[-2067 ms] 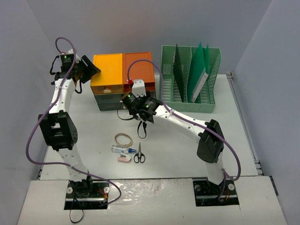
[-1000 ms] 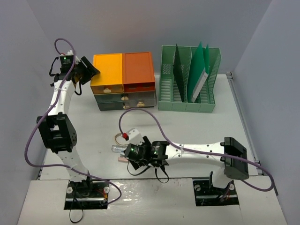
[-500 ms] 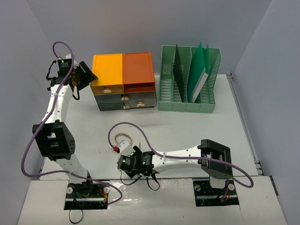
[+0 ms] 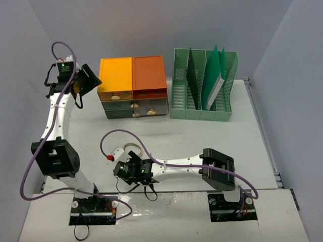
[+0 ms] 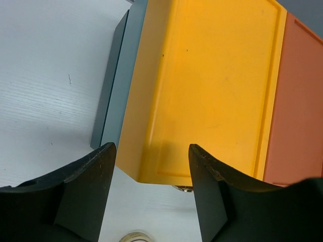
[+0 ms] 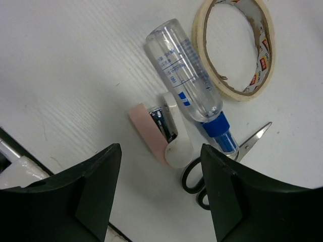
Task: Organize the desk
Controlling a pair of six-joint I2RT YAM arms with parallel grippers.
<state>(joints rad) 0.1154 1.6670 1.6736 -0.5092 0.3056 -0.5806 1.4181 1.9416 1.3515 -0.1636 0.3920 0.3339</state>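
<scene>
My left pincer [image 5: 151, 151] hangs wide and empty over a corner of the drawer unit [image 4: 132, 75], which stands far back on the desk [image 4: 202, 136]. Well in front of that unit, my right pincer [image 6: 161, 151] is also wide and holds nothing. It is above a pink stapler [image 6: 146, 131], a glue bottle [image 6: 184, 85], a tape roll [image 6: 266, 48] and scissors [image 6: 255, 138].
</scene>
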